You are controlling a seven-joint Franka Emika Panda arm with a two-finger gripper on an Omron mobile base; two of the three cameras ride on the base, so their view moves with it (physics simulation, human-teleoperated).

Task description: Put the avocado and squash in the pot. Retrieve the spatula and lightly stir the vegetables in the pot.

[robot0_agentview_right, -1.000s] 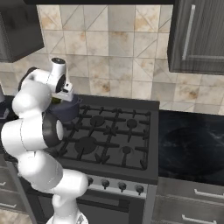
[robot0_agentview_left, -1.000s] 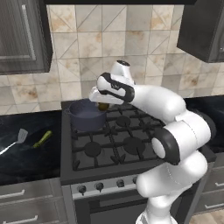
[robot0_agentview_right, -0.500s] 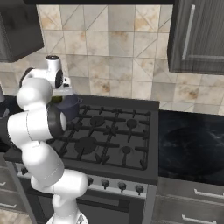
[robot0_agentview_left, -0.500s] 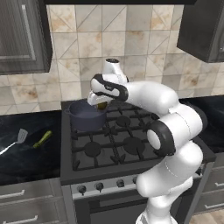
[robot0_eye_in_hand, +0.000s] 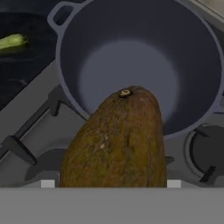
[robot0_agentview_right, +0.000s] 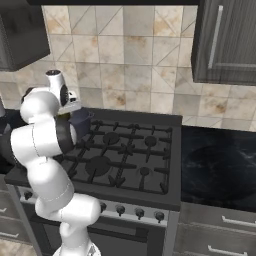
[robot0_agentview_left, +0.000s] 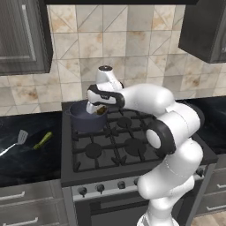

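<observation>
**Avocado held over the rim of the pot**

Far left on the dark counter (robot0_agentview_left: pixel 26 163) lies the spatula (robot0_agentview_left: pixel 16 140), its slotted head up toward the wall, handle running off to the left. Just beside it, to the right, there's the squash (robot0_agentview_left: pixel 43 140), flat on the counter, close to the stove (robot0_agentview_left: pixel 132 154). From the hand camera a green end of it peeks in at the upper left.

Moving right, the pot (robot0_agentview_left: pixel 84 118) sits on the back left burner, nothing inside it — the hand camera looks straight into a bare grey bottom. Over its right rim hangs the gripper (robot0_agentview_left: pixel 98 108), jaws spread wide around the avocado (robot0_agentview_left: pixel 101 109), which is clamped between them. In the hand camera the avocado (robot0_eye_in_hand: pixel 118 140) fills the lower middle, stem end pointing toward the pot (robot0_eye_in_hand: pixel 135 65), above the rim's near edge.

From the right side, the gripper (robot0_agentview_right: pixel 69 111) is at the pot (robot0_agentview_right: pixel 82 120), partly behind the arm.
</observation>
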